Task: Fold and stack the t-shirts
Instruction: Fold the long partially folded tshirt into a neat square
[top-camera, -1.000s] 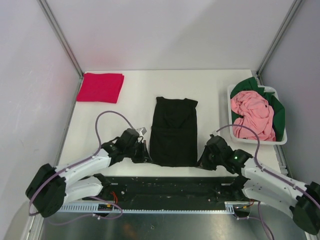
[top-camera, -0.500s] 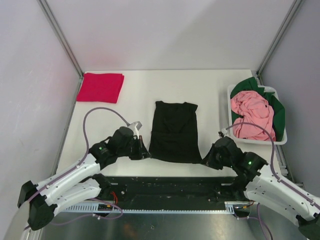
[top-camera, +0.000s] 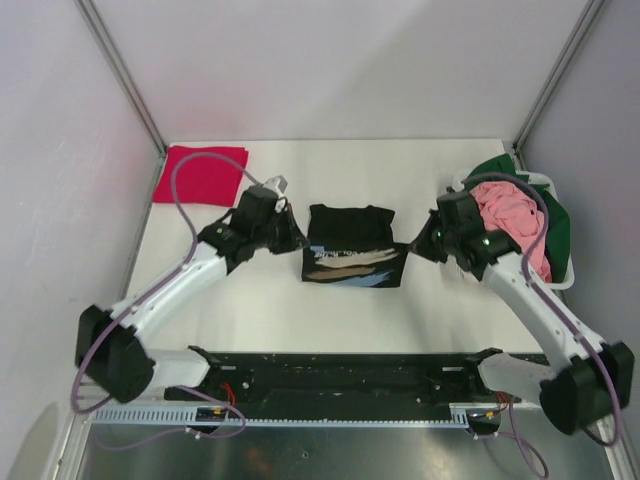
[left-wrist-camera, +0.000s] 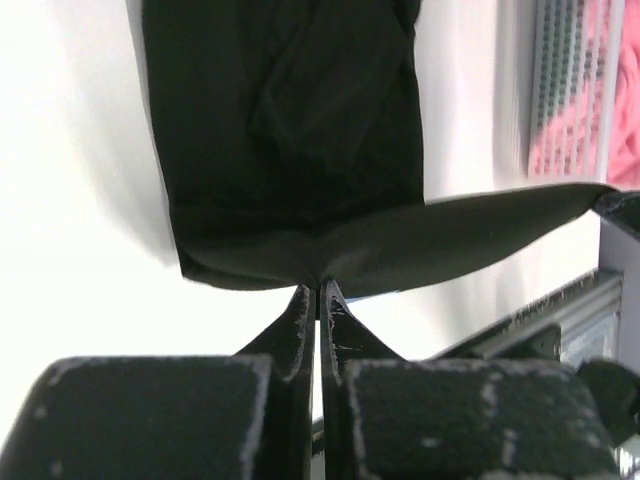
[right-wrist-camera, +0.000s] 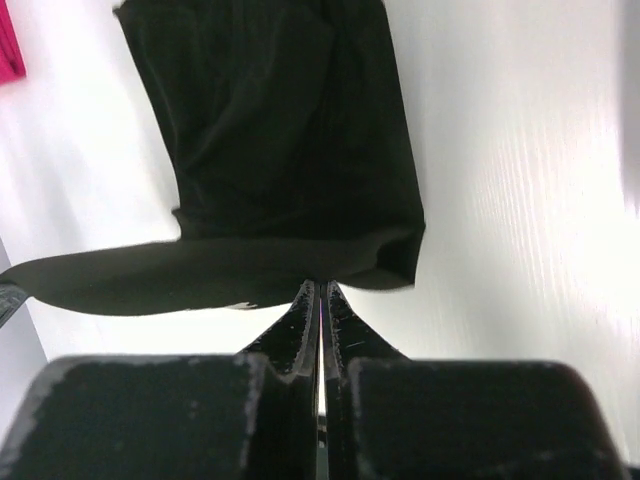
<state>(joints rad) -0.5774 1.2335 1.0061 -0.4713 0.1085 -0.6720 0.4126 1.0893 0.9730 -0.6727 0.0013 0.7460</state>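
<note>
The black t-shirt (top-camera: 350, 222) lies in the middle of the table with its near hem lifted and carried back over it, showing a pale print on the underside. My left gripper (top-camera: 298, 238) is shut on the hem's left corner (left-wrist-camera: 318, 268). My right gripper (top-camera: 415, 243) is shut on the hem's right corner (right-wrist-camera: 320, 266). The hem stretches taut between both grippers above the shirt (left-wrist-camera: 290, 120), which also shows in the right wrist view (right-wrist-camera: 280, 120). A folded crimson red t-shirt (top-camera: 203, 173) lies at the back left. The pink t-shirt (top-camera: 508, 222) and dark green t-shirt (top-camera: 556, 230) sit crumpled in the basket.
The white plastic basket (top-camera: 562, 283) stands at the right edge of the table, close behind my right arm. Metal frame posts rise at the back corners. The black rail of the arm bases runs along the near edge.
Both grippers have lifted the black shirt's near hem from the near edge and carried it back toward the collar, so the shirt is now doubled over itself.
</note>
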